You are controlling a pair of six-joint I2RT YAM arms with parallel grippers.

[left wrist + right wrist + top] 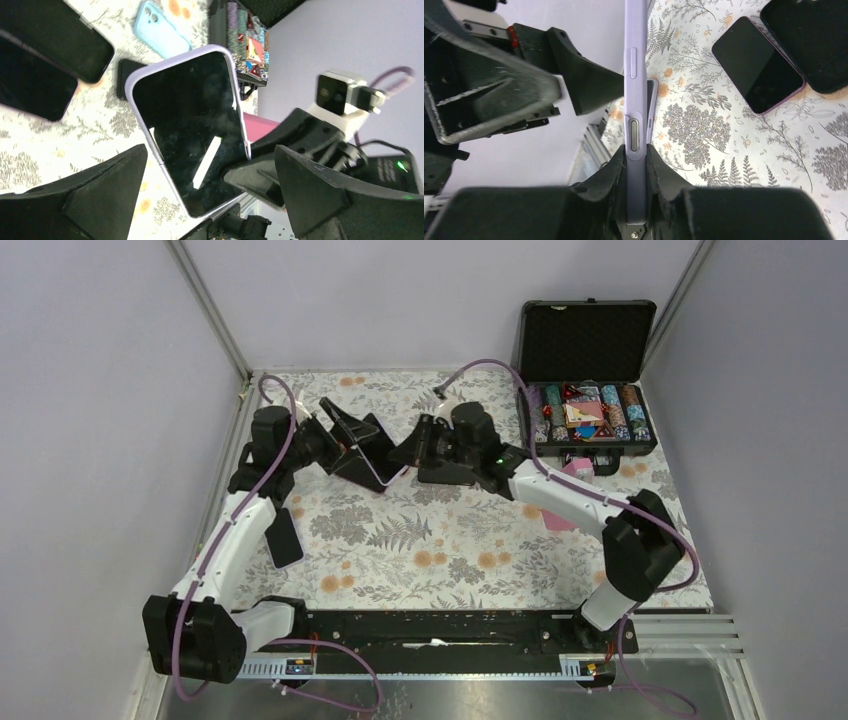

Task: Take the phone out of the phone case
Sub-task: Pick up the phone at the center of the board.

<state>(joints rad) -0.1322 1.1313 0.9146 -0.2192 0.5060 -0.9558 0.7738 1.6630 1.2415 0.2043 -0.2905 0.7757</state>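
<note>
Phone case (385, 478) — top view: one, lilac, held above the table (450, 540) between both arms. Left wrist: phone (192, 125) seated inside; left gripper (210, 150) spread wide, touching nothing I can confirm; two dark handsets (30, 85), one blue case (161, 29) lying below. Right wrist: right gripper (636, 156) clamps the case's end — narrow hold, a hard push could twist it loose.

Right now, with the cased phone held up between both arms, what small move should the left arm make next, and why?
Probably close the left gripper on the phone case. Its jaws stand open either side of the phone, while the right gripper clamps one end edge-on. A second grip seems needed to peel the case off.
</note>
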